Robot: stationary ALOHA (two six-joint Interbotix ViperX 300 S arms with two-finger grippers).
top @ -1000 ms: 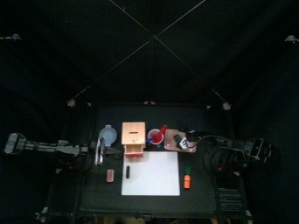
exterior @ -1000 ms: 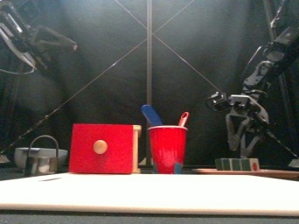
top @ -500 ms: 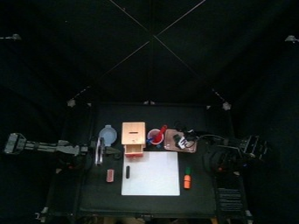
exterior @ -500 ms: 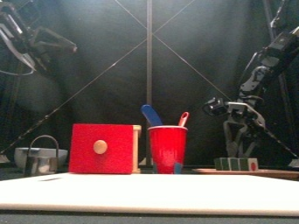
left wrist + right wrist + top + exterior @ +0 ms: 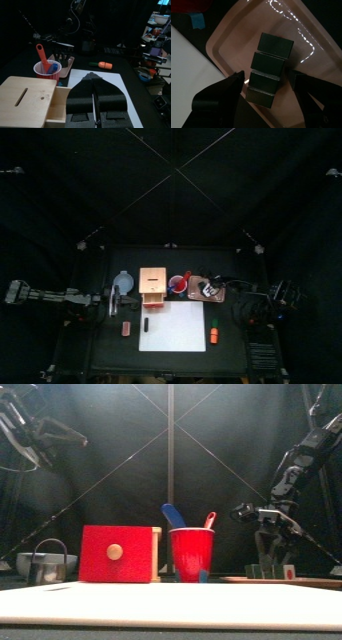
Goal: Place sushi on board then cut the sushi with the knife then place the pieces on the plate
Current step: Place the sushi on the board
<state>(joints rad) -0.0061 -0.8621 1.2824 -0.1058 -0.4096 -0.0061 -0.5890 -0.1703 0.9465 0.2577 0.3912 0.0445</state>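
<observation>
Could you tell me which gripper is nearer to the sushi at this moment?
Right. The right gripper hangs over the sushi on the tray, fingers open either side of it. The left gripper is shut, far off beyond the box.

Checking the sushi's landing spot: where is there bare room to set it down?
The white cutting board is bare but for a small black object near its left edge, bordered by the wooden box and red cup behind and an orange toy at its right. The row behind it, from bowl to pink tray, is crowded.
</observation>
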